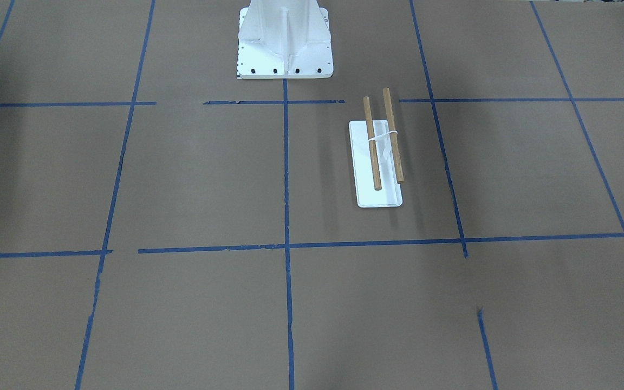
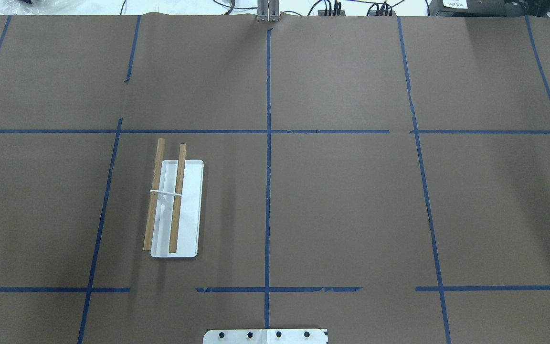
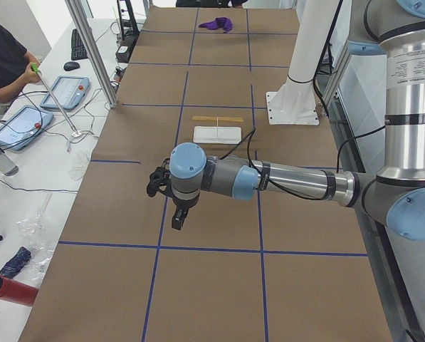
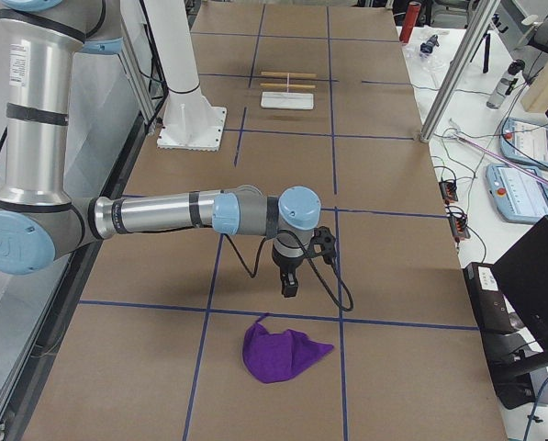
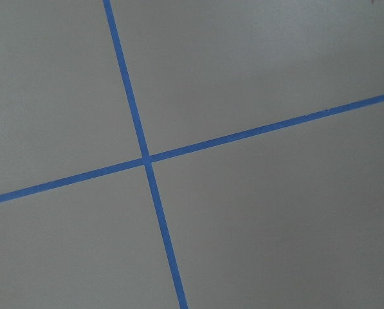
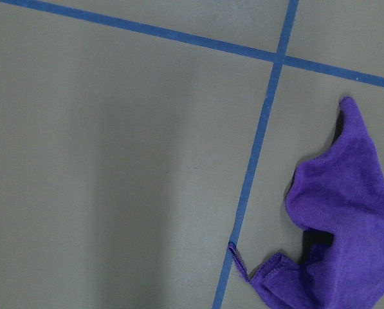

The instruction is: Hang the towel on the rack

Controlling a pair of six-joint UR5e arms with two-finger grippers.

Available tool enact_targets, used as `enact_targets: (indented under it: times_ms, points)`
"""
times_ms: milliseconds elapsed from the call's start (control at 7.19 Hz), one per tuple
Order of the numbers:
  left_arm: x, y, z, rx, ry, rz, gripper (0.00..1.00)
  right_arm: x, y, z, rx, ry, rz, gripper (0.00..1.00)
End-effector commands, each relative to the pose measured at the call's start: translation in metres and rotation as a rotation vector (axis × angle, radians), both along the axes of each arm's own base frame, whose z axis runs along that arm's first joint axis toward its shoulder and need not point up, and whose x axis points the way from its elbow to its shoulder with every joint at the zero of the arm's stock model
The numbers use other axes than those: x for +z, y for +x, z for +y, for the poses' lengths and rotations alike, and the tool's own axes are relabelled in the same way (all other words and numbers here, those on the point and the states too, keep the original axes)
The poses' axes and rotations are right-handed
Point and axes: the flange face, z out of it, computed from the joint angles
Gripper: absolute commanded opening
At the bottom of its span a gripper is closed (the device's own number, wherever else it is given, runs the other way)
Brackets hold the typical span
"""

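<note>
I saw the towel (image 4: pixel 283 354) lying crumpled on the table (image 4: pixel 393 230) near the right tool (image 4: pixel 289 287), well apart from the rack (image 2: pixel 189 210). Whether this tool or the left tool (image 3: pixel 176 221) was clenched, I could not tell.

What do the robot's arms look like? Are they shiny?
Yes! The left arm and right arm are shiny silver tubes with grey joints and round light-blue caps. The left hand and right hand are small and black, with black cables looping nearby. Each upright tube carries a small printed label.
</note>
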Motion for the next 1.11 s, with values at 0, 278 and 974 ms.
enact_targets:
  times_ms: [0, 278, 974]
  points:
    - [0.0, 0.001, 0.0, 0.006, 0.009, 0.001, 1.0, -0.004, -0.002, -0.002, -0.001, 0.034, -0.008, 1.0]
    - [0.001, 0.003, 0.0, 0.011, 0.01, 0.001, 1.0, 0.013, -0.003, 0.011, 0.021, -0.026, 0.009, 1.0]
    - [0.002, 0.004, 0.0, 0.015, 0.011, -0.001, 1.0, 0.172, -0.002, 0.02, 0.04, -0.035, 0.135, 0.89]
